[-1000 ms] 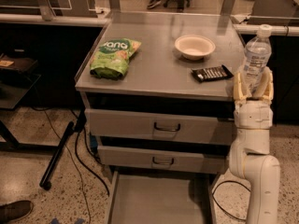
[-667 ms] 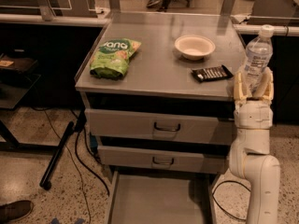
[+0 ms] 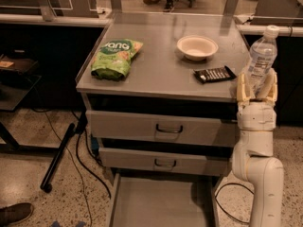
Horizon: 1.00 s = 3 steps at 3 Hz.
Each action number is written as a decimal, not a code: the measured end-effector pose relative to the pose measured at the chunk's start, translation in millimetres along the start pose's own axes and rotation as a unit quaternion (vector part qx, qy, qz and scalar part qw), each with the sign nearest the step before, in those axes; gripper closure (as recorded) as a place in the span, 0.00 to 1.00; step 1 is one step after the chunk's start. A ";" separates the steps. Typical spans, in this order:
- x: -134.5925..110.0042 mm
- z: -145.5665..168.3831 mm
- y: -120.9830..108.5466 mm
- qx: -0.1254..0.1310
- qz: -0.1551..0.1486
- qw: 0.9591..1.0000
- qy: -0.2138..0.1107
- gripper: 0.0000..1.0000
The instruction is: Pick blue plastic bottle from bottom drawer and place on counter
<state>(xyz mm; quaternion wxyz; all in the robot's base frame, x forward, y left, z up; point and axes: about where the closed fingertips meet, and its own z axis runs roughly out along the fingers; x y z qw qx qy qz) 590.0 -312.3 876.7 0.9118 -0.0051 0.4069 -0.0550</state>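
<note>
The blue plastic bottle (image 3: 259, 60) is clear with a white cap and a pale label. It stands upright between the fingers of my gripper (image 3: 256, 85), which is opening around its lower part. The bottle is at the right edge of the counter (image 3: 161, 65), about level with the counter top. The bottom drawer (image 3: 161, 205) is pulled out below, and its grey floor is bare. My white arm rises at the right of the cabinet.
On the counter lie a green snack bag (image 3: 115, 58), a white bowl (image 3: 197, 47) and a dark snack bar (image 3: 214, 74). Two closed drawers with loop handles (image 3: 169, 128) sit above the open one. A black pole (image 3: 59, 155) and cables lie on the floor at the left.
</note>
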 end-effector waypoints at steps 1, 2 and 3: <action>0.0 0.0 0.0 0.000 0.000 1.000 0.000 0.09; -0.1 0.1 0.0 0.000 0.000 1.000 0.000 0.00; -0.1 0.1 0.0 0.000 0.000 1.000 0.000 0.00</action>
